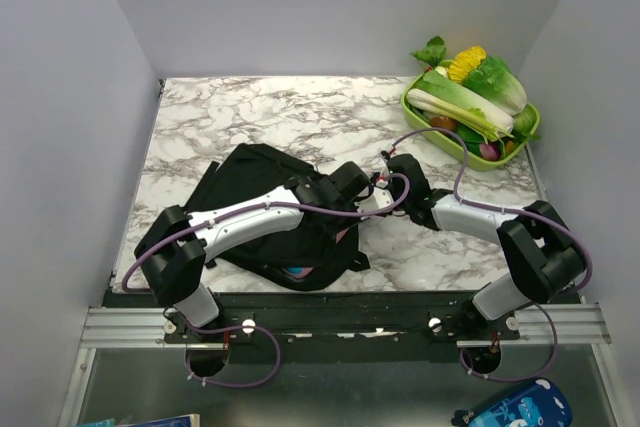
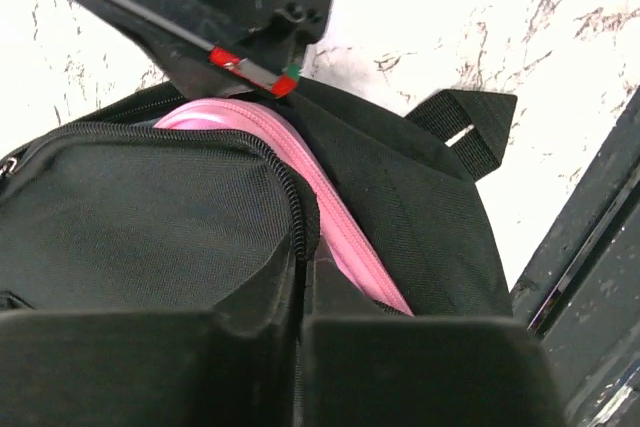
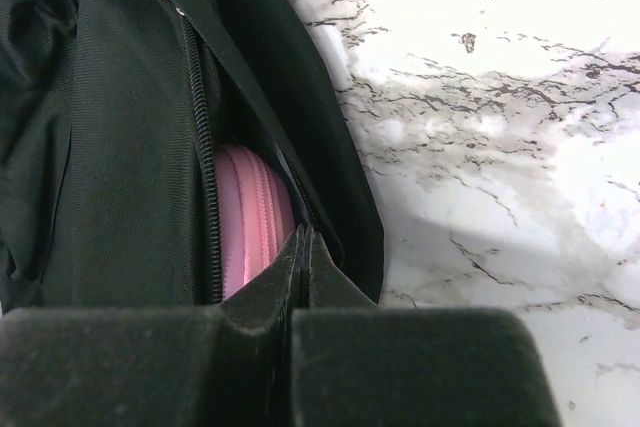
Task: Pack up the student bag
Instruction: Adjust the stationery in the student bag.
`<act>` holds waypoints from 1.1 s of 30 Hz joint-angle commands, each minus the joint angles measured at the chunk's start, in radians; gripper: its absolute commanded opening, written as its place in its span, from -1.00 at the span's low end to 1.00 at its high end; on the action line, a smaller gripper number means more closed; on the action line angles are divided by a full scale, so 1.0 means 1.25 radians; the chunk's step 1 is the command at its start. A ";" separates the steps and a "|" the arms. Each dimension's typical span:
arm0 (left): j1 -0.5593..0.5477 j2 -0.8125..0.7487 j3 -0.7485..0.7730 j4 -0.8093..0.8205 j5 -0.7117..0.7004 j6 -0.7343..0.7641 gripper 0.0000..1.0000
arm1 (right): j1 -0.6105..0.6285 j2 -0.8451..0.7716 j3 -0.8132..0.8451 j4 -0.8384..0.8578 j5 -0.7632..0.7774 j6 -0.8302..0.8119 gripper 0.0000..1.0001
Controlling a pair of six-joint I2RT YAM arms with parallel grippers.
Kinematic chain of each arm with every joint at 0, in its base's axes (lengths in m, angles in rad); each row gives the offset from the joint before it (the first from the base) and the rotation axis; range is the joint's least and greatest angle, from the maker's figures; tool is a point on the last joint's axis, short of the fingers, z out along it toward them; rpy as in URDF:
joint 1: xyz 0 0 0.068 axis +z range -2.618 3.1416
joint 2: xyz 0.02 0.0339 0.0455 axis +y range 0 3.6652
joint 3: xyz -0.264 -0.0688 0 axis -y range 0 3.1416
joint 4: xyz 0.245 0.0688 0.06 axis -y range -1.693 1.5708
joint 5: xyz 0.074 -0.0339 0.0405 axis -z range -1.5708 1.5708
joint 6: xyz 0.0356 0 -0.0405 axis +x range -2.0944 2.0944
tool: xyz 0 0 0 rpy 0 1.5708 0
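Note:
The student bag [image 1: 250, 172] is a black backpack lying on the marble table at centre left, its main zipper open. A pink zippered case [image 2: 300, 172] sits inside the opening; it also shows in the right wrist view [image 3: 250, 217]. My left gripper [image 2: 300, 267] is shut on the bag's zipper edge [image 2: 285, 162]. My right gripper [image 3: 305, 237] is shut on the opposite lip of the opening [image 3: 330, 197]. In the top view the left gripper [image 1: 345, 199] and right gripper [image 1: 378, 197] meet at the bag's right end. Something blue also shows inside the bag at its near edge; the rest of the bag's inside is hidden.
A green tray [image 1: 470, 159] of vegetables stands at the back right corner. A black strap [image 2: 470, 127] of the bag lies on the marble beside the opening. The black mounting rail [image 2: 590, 237] runs along the near table edge. A blue object [image 1: 515, 407] lies below the table at bottom right.

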 commanded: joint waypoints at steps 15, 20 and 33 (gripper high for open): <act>0.060 -0.043 0.119 -0.058 -0.068 0.069 -1.00 | 0.034 -0.029 -0.013 0.067 -0.049 0.009 -0.99; 0.094 -0.049 0.153 -0.069 -0.050 0.051 -1.00 | 0.045 -0.044 -0.010 0.067 -0.059 0.017 -0.99; 0.111 -0.071 0.130 -0.072 0.018 0.051 -1.00 | 0.061 -0.167 0.029 -0.095 0.139 -0.054 -0.92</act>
